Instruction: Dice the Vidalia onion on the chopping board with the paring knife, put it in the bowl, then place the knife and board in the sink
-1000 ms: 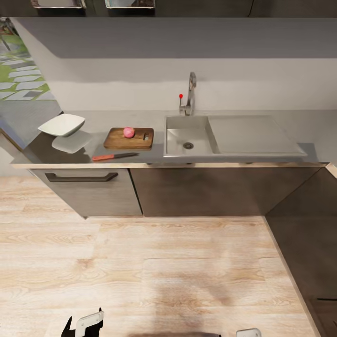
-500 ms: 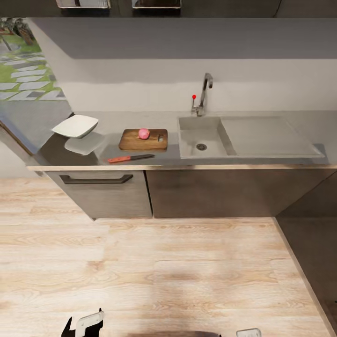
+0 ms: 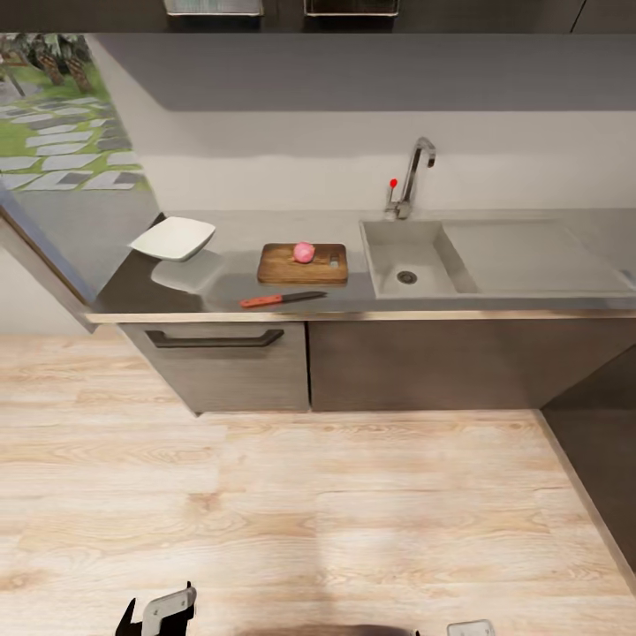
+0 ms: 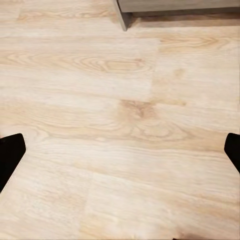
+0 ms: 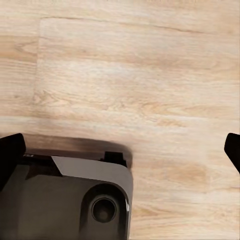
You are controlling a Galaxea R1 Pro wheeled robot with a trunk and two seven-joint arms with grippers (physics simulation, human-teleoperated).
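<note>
A pink Vidalia onion (image 3: pixel 303 253) sits on the brown chopping board (image 3: pixel 278 268), which lies on the grey countertop (image 3: pixel 238 231) left of the sink (image 3: pixel 387 243). In front of the board, near the counter's edge, is the red-handled paring knife (image 3: pixel 281 299). The white bowl (image 3: pixel 173 238) stands at the counter's left end. Both arms hang low over the wooden floor, far from the counter. My left gripper (image 4: pixel 120 152) is open and holds nothing. My right gripper (image 5: pixel 120 150) is also open and holds nothing.
The steel tap (image 3: pixel 413 177) with a red knob rises behind the sink, and the drainboard (image 3: pixel 539 256) stretches to its right. Dark cabinets with a drawer handle (image 3: pixel 215 338) stand under the counter. Light wooden floor (image 3: pixel 353 512) lies between me and them. My base (image 5: pixel 70 200) shows under the right gripper.
The whole picture has shifted right, so the camera has moved. The onion, board, knife and bowl keep their places on the counter. Both grippers stay open.
</note>
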